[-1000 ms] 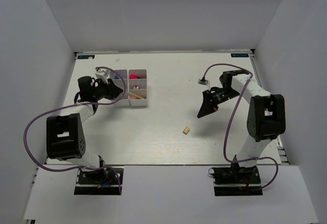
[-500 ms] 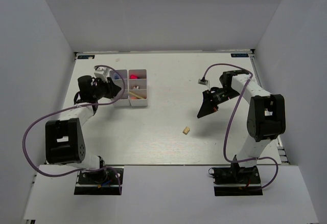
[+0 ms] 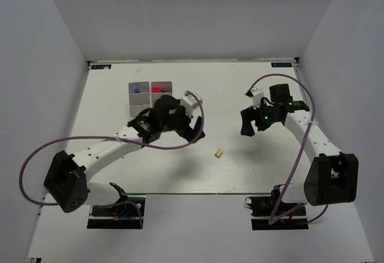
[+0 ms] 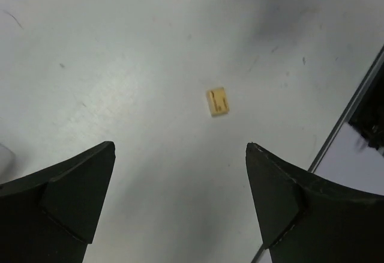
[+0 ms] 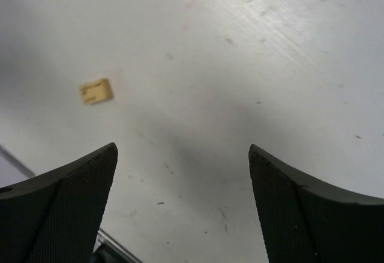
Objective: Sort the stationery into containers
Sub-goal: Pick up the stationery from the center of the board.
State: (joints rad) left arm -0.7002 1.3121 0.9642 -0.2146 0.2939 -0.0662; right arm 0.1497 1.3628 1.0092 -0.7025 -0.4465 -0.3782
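A small tan eraser lies alone on the white table, between my two grippers. In the left wrist view the eraser lies ahead of my left gripper, which is open and empty. The right wrist view has the eraser ahead and to the left of my right gripper, also open and empty. From above, the left gripper hangs left of the eraser and the right gripper to its upper right. Two white containers stand at the back left; my left arm hides their near ends.
A blue item and a red-pink item lie in the trays' far compartments. The table's near edge runs close to the eraser in the left wrist view. White walls enclose the table on three sides.
My left arm has swung from the trays to the table's middle and its jaws have opened. My right gripper has shifted slightly, turned and opened. The eraser has not moved.
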